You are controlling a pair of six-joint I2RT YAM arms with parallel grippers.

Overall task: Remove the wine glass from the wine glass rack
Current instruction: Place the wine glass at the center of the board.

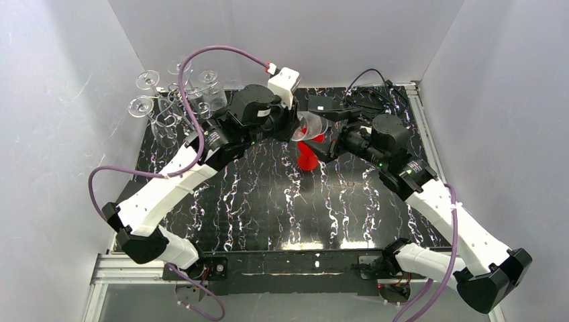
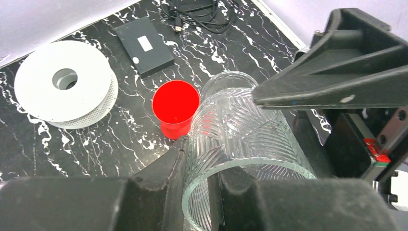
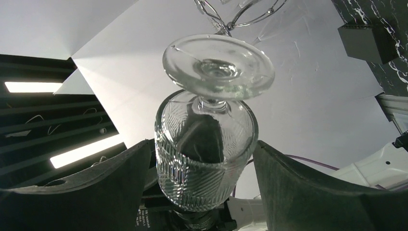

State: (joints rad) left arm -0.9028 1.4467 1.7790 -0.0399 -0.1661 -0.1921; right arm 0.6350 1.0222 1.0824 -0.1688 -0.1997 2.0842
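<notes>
Wine glass (image 1: 313,125) sideways above red cup (image 2: 175,107), rim clamped in left gripper (image 2: 199,175), right gripper (image 3: 203,147) jaws wide apart either side.

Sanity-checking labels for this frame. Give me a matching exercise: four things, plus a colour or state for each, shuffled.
Things:
1. glass
2. cup
3. spool
4. box

States:
A. white, lying flat
B. black, lying flat
C. clear, pinched at the rim by the left gripper
D. red, mouth up

Pairs: 1-C, 2-D, 3-A, 4-B
</notes>
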